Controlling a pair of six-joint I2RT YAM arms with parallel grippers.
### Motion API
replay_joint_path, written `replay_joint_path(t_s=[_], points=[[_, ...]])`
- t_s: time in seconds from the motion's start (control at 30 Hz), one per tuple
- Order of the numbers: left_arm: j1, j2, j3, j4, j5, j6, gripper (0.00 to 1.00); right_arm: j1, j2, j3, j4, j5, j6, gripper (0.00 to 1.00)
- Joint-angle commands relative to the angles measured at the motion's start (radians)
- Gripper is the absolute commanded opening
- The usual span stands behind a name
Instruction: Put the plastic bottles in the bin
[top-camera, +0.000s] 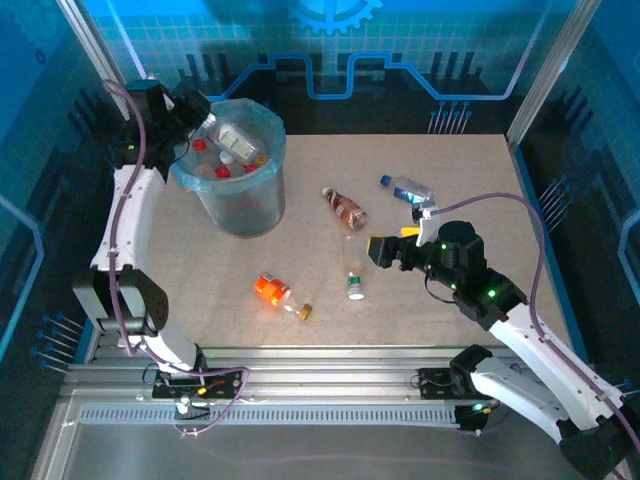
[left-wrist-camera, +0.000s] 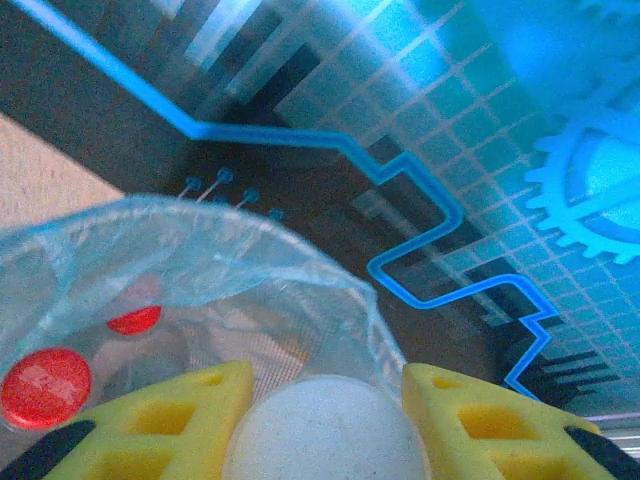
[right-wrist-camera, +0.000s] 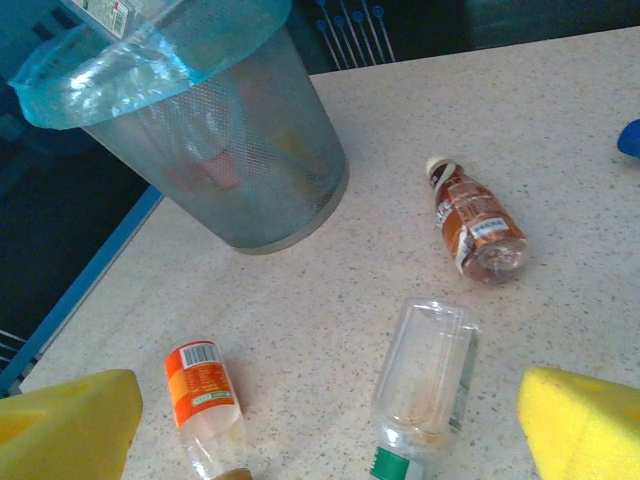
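**A:** Closest to the left wrist camera, low centre, the pale round end of a held bottle (left-wrist-camera: 325, 435) sits pinched between the left gripper's (left-wrist-camera: 325, 375) yellow fingers (left-wrist-camera: 190, 410). The bin's (left-wrist-camera: 200, 225) blue bag rim is just beyond it.

**B:** Release there?

**A:** I'd say yes, provided it's well inside the rim. From overhead it hangs over the bin mouth, upper left.

**B:** And the right gripper (top-camera: 390, 245)?

**A:** Its jaws are wide and empty, near the clear green-capped bottle (top-camera: 353, 272) mid-frame. It should straddle the body crosswise, not the neck.

**B:** What does each view add?

**A:** The left wrist view shows red caps (left-wrist-camera: 45, 385) already in the bin. The right wrist view shows the clear bottle lying neck-down at the bottom of the frame, with the orange-labelled bottle (right-wrist-camera: 205, 395) to its left. Overhead you get the brown bottle (top-camera: 345, 207) and the blue-capped bottle (top-camera: 408, 189), both loose on the table (top-camera: 480, 160).
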Motion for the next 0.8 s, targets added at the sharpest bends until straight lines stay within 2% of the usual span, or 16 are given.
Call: replay_joint_path(t_s=[0.0, 0.13, 0.2, 0.3, 0.43, 0.63, 0.77], points=[[0.005, 0.010, 0.004, 0.073, 0.054, -0.098, 0.22, 0.010, -0.015, 0.010, -0.028, 0.041, 0.022, 0.97], [0.004, 0.012, -0.012, 0.081, 0.076, -0.104, 0.57, 0.011, -0.021, 0.004, -0.037, 0.044, 0.033, 0.97], [0.004, 0.006, -0.021, 0.079, 0.075, -0.102, 0.63, 0.011, -0.029, -0.001, -0.040, 0.049, 0.037, 0.97], [0.004, -0.002, -0.010, 0.058, 0.069, -0.080, 0.67, 0.011, -0.038, -0.013, -0.043, 0.073, 0.048, 0.97], [0.004, -0.021, -0.010, 0.047, 0.060, -0.061, 0.68, 0.010, -0.043, -0.020, -0.046, 0.083, 0.064, 0.97], [-0.019, -0.007, -0.004, -0.006, 0.068, -0.009, 0.64, 0.009, -0.044, -0.024, -0.043, 0.069, 0.101, 0.96], [-0.066, 0.022, 0.014, -0.044, 0.077, 0.043, 0.60, 0.009, -0.040, -0.028, -0.048, 0.069, 0.104, 0.95]])
